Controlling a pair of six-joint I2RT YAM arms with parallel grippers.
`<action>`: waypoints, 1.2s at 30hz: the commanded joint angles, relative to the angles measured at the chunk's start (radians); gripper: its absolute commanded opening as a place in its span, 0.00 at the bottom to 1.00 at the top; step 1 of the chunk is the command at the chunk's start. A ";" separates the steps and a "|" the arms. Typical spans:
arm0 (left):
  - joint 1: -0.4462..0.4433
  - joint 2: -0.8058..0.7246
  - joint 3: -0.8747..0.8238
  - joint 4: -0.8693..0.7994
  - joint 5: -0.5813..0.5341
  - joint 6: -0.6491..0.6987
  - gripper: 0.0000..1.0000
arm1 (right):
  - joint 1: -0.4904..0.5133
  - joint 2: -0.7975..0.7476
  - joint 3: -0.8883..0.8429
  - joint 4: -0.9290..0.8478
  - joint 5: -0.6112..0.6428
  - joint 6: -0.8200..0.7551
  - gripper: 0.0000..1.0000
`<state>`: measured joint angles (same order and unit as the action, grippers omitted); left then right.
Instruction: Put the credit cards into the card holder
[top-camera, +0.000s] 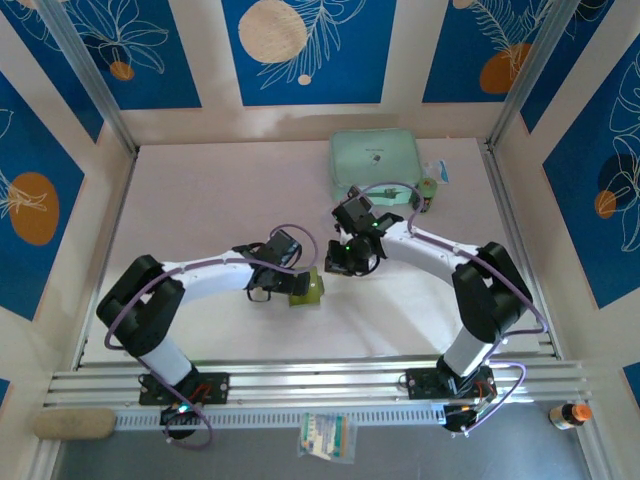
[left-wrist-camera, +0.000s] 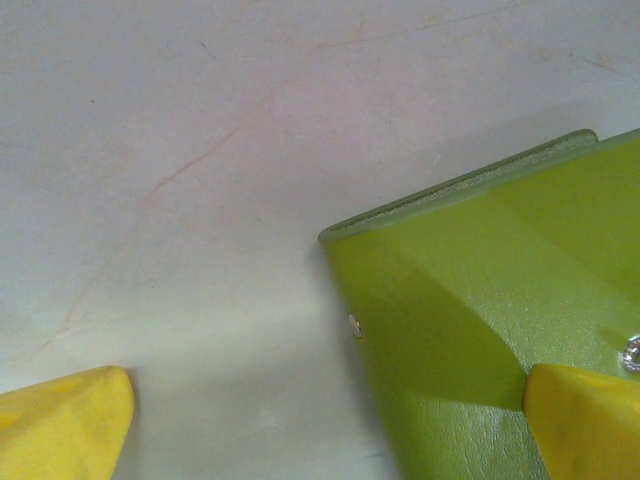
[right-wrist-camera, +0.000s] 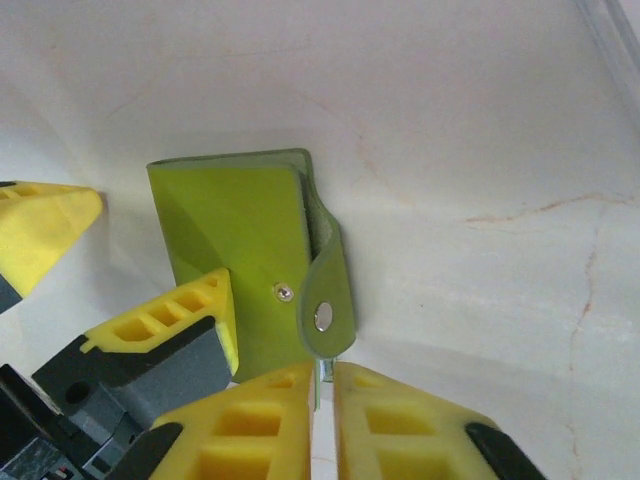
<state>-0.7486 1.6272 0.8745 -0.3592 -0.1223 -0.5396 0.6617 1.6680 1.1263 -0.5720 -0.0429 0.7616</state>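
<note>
Closest thing in the right wrist view is the right gripper (right-wrist-camera: 322, 373). Its yellow fingers are pinched nearly together with just a thin slit between them, tips right at the near edge of the card holder (right-wrist-camera: 230, 235). There's a pale sliver in that slit that might be a card edge, but honestly I can't tell if it's clamped on anything.

The left gripper (left-wrist-camera: 320, 425) is spread wide. One fingertip (left-wrist-camera: 585, 420) sits on the holder's green face next to the snap stud, and the other is off to the left over bare table (left-wrist-camera: 200, 150). Looks to me like it's pinning the holder down.

The holder lies flat around the middle of the table, squeezed in between the two grippers. Its snap tab (right-wrist-camera: 328, 290) is undone and curls over the right edge, so both snap halves are showing.

Progress-wise, I'd guess we're mid-insert or just finishing one. How many credit cards are already inside is hidden, since the flap covers the opening. So I can't say what's left beyond getting any remaining cards in.

The other container is the mint-green case (top-camera: 375, 160) at the far side, a bit right of centre and well apart from the action. It looks shut, so no idea what's in it.
</note>
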 joint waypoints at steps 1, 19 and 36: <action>-0.006 0.036 -0.019 -0.082 -0.068 0.028 1.00 | 0.011 0.039 0.034 -0.057 0.005 -0.031 0.16; -0.006 0.027 -0.038 -0.064 -0.068 0.027 1.00 | 0.053 0.144 0.113 -0.065 -0.003 -0.047 0.20; -0.006 0.023 -0.049 -0.053 -0.068 0.028 1.00 | 0.039 0.141 0.094 -0.069 0.004 -0.044 0.00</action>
<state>-0.7517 1.6260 0.8669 -0.3462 -0.1322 -0.5396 0.7048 1.8233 1.2156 -0.6193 -0.0357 0.7216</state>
